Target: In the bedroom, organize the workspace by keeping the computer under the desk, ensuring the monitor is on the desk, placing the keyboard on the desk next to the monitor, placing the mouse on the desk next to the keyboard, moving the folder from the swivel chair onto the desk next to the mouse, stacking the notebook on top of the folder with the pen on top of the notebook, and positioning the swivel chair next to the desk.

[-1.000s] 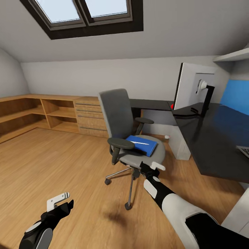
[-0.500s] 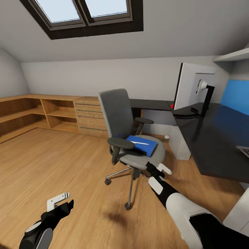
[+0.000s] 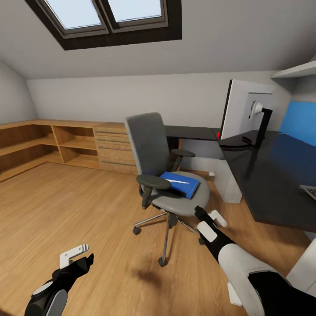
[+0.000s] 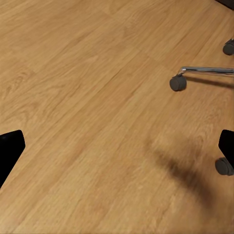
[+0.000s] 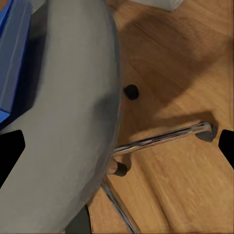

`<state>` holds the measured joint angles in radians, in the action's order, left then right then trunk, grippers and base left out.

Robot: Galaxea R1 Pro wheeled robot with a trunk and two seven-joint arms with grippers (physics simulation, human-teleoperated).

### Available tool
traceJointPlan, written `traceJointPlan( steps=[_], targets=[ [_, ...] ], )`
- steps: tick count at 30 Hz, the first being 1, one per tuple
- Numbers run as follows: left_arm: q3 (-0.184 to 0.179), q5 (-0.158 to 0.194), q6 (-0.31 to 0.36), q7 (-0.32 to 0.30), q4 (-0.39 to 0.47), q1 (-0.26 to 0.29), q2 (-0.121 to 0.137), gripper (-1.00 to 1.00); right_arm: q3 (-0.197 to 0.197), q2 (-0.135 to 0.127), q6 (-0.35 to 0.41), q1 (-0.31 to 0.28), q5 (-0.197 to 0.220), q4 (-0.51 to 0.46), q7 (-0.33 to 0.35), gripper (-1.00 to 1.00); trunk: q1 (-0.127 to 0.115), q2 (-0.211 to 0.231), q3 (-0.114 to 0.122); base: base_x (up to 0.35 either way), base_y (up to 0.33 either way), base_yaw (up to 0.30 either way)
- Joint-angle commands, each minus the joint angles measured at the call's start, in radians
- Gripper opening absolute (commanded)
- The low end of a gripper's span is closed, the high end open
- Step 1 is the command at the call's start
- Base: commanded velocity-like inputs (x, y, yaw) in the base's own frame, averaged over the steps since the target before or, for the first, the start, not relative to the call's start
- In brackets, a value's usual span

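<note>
— Our right gripper (image 3: 213,216) has slid sideways toward the desk over the last second; it was up against the front rim of the swivel chair (image 3: 169,175) seat, and now it hangs above that rim, just off the seat's front corner on the desk side. Its fingers stand apart with nothing between them; in its wrist view we see both dark tips at the edges, with the seat's grey top (image 5: 68,122) and a chrome base spoke between.

— So we let the chair go?

— We would judge so, or we never had it; the chair itself has not shifted. The folder (image 3: 180,183) lies up and a little inward of that gripper, flat on the seat, with the pen (image 3: 179,180) on top of it; neither has been touched.

— And the other hand?

— Our left gripper (image 3: 75,259) hangs low and well apart to the other side, over bare floor (image 4: 97,97); its fingers are spread too, empty; it has not moved.

— What lies beyond?

— Outward from the right gripper runs the desk (image 3: 267,175); the monitor (image 3: 243,112) stands on its far end, and a keyboard (image 3: 310,191) corner shows on the near part. The pale box beneath the desk (image 3: 228,182), past the chair, we take for the computer; notebook and mouse we cannot pick out.

— Meaning?

— The shift looks like a reset before reaching over the seat for the folder; that step is not yet done.
</note>
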<state>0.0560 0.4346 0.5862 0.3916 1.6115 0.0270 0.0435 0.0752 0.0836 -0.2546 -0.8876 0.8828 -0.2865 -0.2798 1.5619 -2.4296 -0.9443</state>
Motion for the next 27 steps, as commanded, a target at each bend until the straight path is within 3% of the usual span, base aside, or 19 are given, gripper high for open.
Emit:
traceJointPlan(
  steps=[1,7,14,20,21,22,23,27],
  targets=[
    [-0.001,0.011,0.003,0.009,0.002,0.001,0.001,1.0,0.008,-0.008,-0.002,-0.001,0.03,-0.001,-0.005,1.0,0.0,0.0,-0.001,0.0,0.0,0.0],
    [-0.001,0.012,0.006,0.008,0.001,0.001,0.001,1.0,0.008,-0.028,0.009,-0.001,0.068,-0.009,0.004,1.0,0.0,0.0,-0.001,0.0,0.0,0.0],
    [-0.002,0.013,0.009,0.007,0.002,0.001,0.0,1.0,0.01,-0.066,0.006,-0.001,0.073,-0.037,0.207,1.0,0.0,0.0,-0.001,0.0,0.0,0.0],
    [-0.002,0.013,0.009,0.007,0.002,0.001,-0.001,1.0,0.009,-0.081,0.007,-0.001,0.081,-0.038,0.271,1.0,0.0,0.0,-0.001,0.0,0.0,0.0],
    [-0.002,0.013,0.009,0.007,0.002,0.001,-0.001,1.0,0.009,-0.082,0.007,-0.001,0.093,-0.038,0.276,1.0,0.0,0.0,-0.001,0.0,0.0,0.0],
    [-0.002,0.013,0.009,0.007,0.002,0.001,-0.001,1.0,0.009,-0.084,0.006,-0.001,0.14,-0.038,0.283,1.0,0.0,0.0,-0.001,0.0,0.0,0.0],
    [-0.002,0.013,0.009,0.007,0.002,0.001,-0.001,1.0,0.009,-0.085,0.006,-0.001,0.156,-0.038,0.284,1.0,0.0,0.0,-0.001,0.0,0.0,0.0],
    [-0.002,0.013,0.009,0.007,0.002,0.001,-0.001,1.0,0.009,-0.086,0.005,0.001,0.179,-0.041,0.287,1.0,0.0,0.0,-0.001,0.0,0.0,0.0]
  ],
)
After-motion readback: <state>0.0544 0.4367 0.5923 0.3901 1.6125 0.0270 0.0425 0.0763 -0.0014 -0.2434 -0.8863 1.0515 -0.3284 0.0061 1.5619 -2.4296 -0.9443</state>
